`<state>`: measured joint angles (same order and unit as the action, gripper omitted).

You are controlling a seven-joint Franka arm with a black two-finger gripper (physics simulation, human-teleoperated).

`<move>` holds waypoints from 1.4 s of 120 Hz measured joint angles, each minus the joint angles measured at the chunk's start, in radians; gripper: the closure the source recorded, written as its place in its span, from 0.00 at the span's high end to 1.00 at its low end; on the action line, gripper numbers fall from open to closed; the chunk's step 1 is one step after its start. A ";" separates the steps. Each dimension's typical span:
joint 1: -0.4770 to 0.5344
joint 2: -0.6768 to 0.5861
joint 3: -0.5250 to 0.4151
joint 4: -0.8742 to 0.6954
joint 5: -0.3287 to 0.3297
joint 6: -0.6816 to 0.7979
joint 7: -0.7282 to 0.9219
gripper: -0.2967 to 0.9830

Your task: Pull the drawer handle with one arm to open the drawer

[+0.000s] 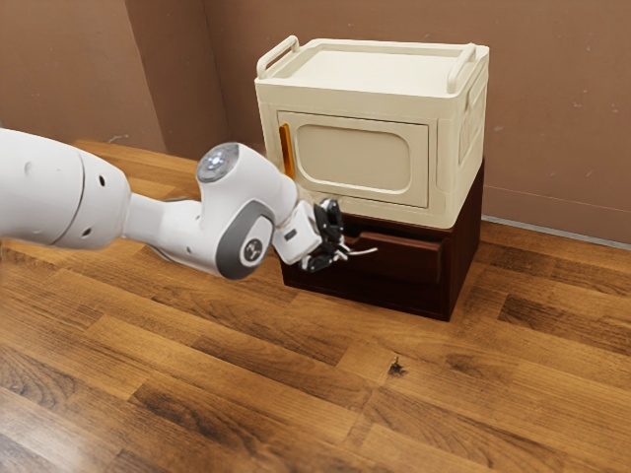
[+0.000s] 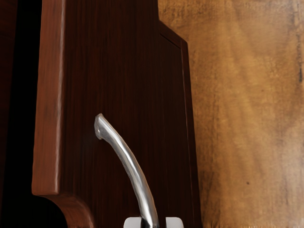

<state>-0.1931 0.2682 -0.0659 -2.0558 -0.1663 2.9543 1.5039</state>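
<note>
Gripping the metal handle (image 2: 134, 173) on the dark drawer (image 1: 402, 260): pincer (image 1: 341, 252) narrow, one fingertip each side, the handle's curve running out from between them to the drawer front.

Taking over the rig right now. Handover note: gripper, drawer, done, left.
Gripper: shut on the silver handle, one finger on each side near one end of the bar.
Drawer: dark wood, in the unit under the cream cabinet. A black gap shows behind its top edge; I can't tell how far out it is, but the exterior view shows no wide opening.
Done: handle gripped.
Left: pull the drawer open, probably straight out from its front; watch for slip, as the hold is near the bar's end.
</note>
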 joint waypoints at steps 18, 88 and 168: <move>-0.001 -0.024 0.000 -0.033 -0.001 0.000 0.000 0.20; -0.024 -0.084 -0.005 -0.120 -0.001 0.004 -0.001 0.24; -0.032 -0.161 -0.009 -0.215 -0.001 0.004 -0.005 0.23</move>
<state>-0.2252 0.1068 -0.0746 -2.2712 -0.1675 2.9584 1.4987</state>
